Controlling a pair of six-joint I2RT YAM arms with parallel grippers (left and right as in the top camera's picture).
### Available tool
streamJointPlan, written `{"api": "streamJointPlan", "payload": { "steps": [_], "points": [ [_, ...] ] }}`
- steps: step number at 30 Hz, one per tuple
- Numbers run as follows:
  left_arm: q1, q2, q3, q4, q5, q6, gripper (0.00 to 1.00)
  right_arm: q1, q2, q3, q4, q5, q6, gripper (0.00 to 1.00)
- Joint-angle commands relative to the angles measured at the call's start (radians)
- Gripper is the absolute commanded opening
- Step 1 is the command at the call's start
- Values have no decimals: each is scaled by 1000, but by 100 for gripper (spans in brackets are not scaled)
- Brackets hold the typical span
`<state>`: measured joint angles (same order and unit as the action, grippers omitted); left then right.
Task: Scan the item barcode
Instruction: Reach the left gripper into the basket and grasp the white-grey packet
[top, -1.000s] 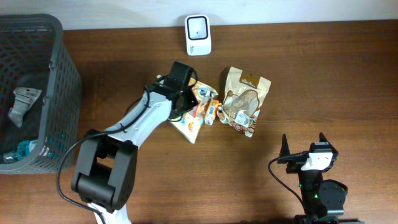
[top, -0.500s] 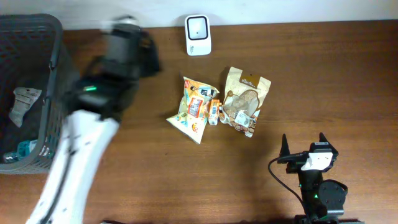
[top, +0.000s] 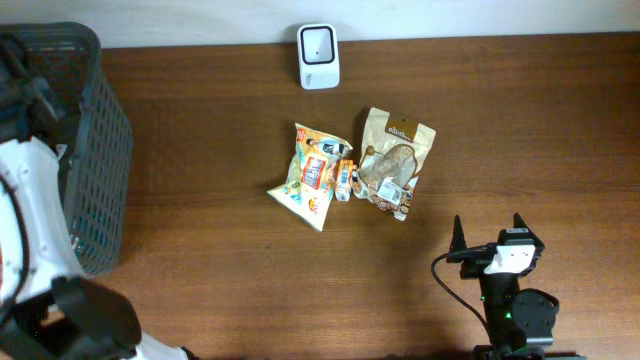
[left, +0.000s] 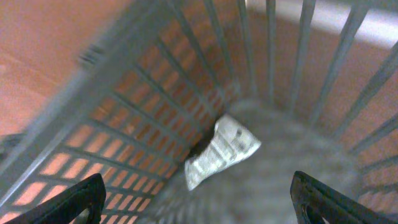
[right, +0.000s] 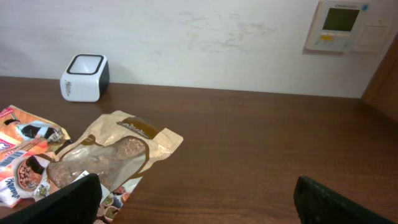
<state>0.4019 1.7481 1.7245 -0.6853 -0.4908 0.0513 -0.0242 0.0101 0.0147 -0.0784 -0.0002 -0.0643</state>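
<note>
Looks partway through, with a pale packet (left: 222, 151) lying in the basket (top: 95, 150) at the surface's left edge under the wide, empty left tool (left: 199, 202), and with the orange pouch (top: 310, 175) and brown pouch (top: 393, 160) lying mid-surface, short of the far-edge scanner (top: 318, 55), and the right tool (right: 199, 202) wide and empty near the front edge.

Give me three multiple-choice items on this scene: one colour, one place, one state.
1. The basket is: A grey, B red, C yellow.
2. The scanner stands: A in the basket, B on the table near its far edge, C on the floor.
3. The right gripper has its jaws: A shut on the scanner, B open and empty, C shut on the basket.
Key: 1 A, its mesh walls are grey; 2 B, the overhead view shows it there; 3 B, nothing sits between them.
</note>
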Motion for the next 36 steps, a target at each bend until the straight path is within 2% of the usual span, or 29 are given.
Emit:
{"api": "streamJointPlan", "payload": {
  "steps": [1, 4, 11, 12, 17, 20, 24, 29, 31, 36],
  "points": [
    [21, 114, 8, 4, -42, 159, 91, 5, -6, -9, -3, 5, -7, 98],
    [44, 212, 8, -11, -41, 256, 89, 5, -6, -9, -3, 5, -7, 99],
    [87, 349, 8, 12, 29, 277, 84, 5, -6, -9, -3, 5, -7, 98],
    [87, 361, 8, 24, 63, 329, 79, 5, -6, -9, -3, 5, -7, 98],
    [85, 429, 8, 100, 88, 460, 82, 5, -6, -9, -3, 5, -7, 98],
    [89, 459, 8, 150, 104, 460, 79, 5, -6, -9, -3, 5, -7, 98],
    [121, 462, 8, 177, 259, 460, 76, 5, -6, -9, -3, 5, -7, 98],
    [192, 463, 1, 176, 274, 463, 74, 5, -6, -9, -3, 5, -7, 98],
    [196, 463, -19, 180, 287, 509, 74, 5, -6, -9, -3, 5, -7, 98],
    [197, 463, -104, 283, 297, 511, 75, 5, -6, -9, -3, 5, -7, 98]
  ]
}}
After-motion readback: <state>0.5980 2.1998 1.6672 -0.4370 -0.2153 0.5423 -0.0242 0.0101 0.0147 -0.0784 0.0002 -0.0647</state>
